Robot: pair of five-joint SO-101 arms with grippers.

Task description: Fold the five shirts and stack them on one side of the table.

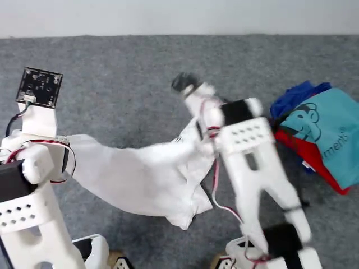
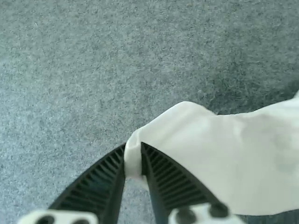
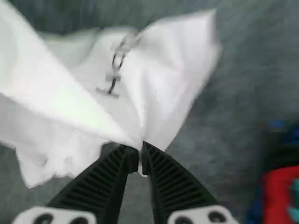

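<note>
High view: one white shirt (image 1: 140,176), three piled shirts (image 1: 322,131)

- crumpled white cloth shirt (image 1: 143,179), unfolded, sagging between my left gripper (image 2: 133,161) and my right gripper (image 3: 139,156), each pinching an edge.
- folded teal printed shirt (image 1: 331,134) tops a pile on my right, over a red shirt (image 1: 303,151) and a blue shirt (image 1: 294,95).

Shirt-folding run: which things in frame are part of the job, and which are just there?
Job: white shirt, pinched by left gripper and right gripper; teal shirt, red shirt, blue shirt piled at one side.
Just there: grey table cover, white wall.
</note>
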